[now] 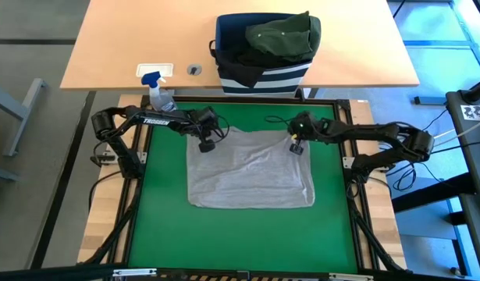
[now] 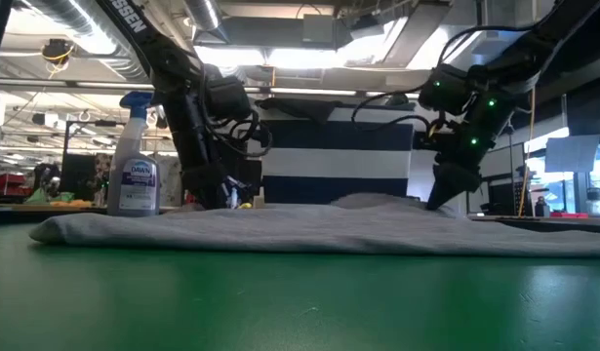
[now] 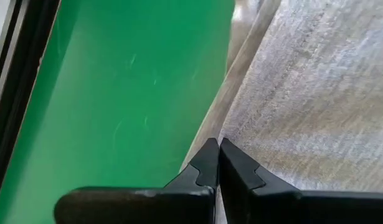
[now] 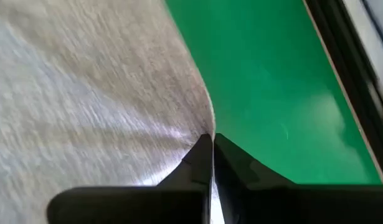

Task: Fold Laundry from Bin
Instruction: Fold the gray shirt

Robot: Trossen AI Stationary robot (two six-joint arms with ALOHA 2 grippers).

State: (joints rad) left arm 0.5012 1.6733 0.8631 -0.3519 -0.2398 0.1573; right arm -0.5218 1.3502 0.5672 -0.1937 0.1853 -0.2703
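Cloth [image 1: 251, 172], light grey, lies flat mid-frame on your green mat [image 1: 240, 234]. Left gripper [image 1: 205, 145] and right gripper [image 1: 296, 147] each pinch its top corners. Bin [image 1: 263, 74] sits top centre, olive garment [image 1: 282, 35] inside.

Two dark jointed arms, looped black cables, white "TROSSEN" lettering.

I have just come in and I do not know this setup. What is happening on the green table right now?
Two robot arms are working on a light grey garment spread flat on the green mat. The left claw and the right claw are each shut on a far corner of it. The bin behind holds a dark olive green garment and a black one, not yet taken out.
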